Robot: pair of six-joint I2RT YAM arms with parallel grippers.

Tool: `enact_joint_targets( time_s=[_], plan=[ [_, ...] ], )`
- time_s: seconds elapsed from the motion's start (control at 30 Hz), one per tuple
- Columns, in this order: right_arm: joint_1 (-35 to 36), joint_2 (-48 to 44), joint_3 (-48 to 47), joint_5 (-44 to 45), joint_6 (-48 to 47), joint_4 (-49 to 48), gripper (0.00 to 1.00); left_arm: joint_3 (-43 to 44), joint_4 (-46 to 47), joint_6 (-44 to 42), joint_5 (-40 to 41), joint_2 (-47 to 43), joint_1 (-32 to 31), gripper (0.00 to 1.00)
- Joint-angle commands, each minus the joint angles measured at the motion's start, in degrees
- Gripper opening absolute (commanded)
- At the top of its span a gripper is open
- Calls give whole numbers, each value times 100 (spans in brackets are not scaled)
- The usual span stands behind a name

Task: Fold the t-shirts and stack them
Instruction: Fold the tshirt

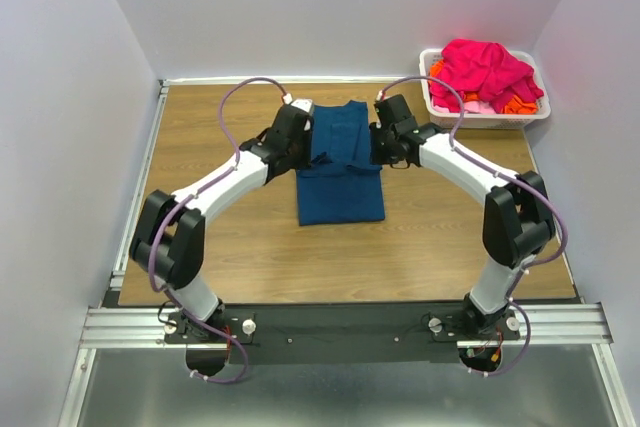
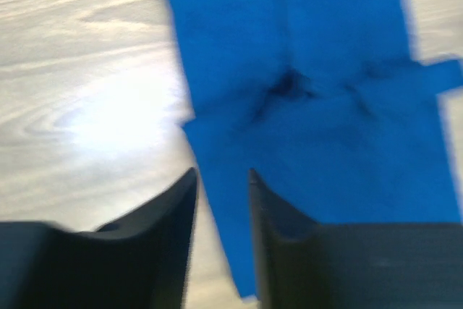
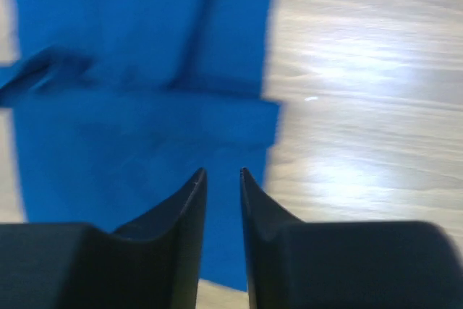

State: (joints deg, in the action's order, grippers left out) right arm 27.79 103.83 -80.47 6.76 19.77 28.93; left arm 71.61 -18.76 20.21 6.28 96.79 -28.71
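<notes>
A dark blue t-shirt [image 1: 340, 172] lies folded into a long strip on the wooden table, its sides folded in toward the middle. My left gripper [image 1: 301, 150] hovers at the strip's left edge, and my right gripper [image 1: 383, 144] at its right edge. In the left wrist view the blue t-shirt [image 2: 311, 70] fills the right side, and the left gripper [image 2: 223, 173] is open with nothing between the fingers. The right wrist view shows the blue t-shirt [image 3: 130, 106] under the right gripper [image 3: 223, 171], which stands slightly open and empty. Both wrist views are blurred.
A white basket [image 1: 436, 107] stands at the back right corner, holding a magenta-pink t-shirt [image 1: 485, 67] and an orange one [image 1: 518, 102]. White walls close in the table on the left, back and right. A metal rail [image 1: 340, 325] carries the arm bases at the near edge.
</notes>
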Motion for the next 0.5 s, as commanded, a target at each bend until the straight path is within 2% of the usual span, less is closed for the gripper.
enact_joint_targets(
  time_s=[0.0,0.03,0.07,0.27,0.47],
  plan=[
    [314,-197,408,-640,246,-588,28,-393,56,466,102,-398,-590,29],
    [410,-92,444,-789,264,-642,25,-542,101,536,-47,-346,-662,28],
    [464,-13,453,-860,290,-678,24,-587,171,580,-144,-293,-732,22],
    [578,532,585,-861,537,-1161,21,-526,154,564,-811,356,-1145,21],
    [587,972,322,-703,546,-1399,21,-701,-4,467,-1015,586,-1190,21]
  ],
)
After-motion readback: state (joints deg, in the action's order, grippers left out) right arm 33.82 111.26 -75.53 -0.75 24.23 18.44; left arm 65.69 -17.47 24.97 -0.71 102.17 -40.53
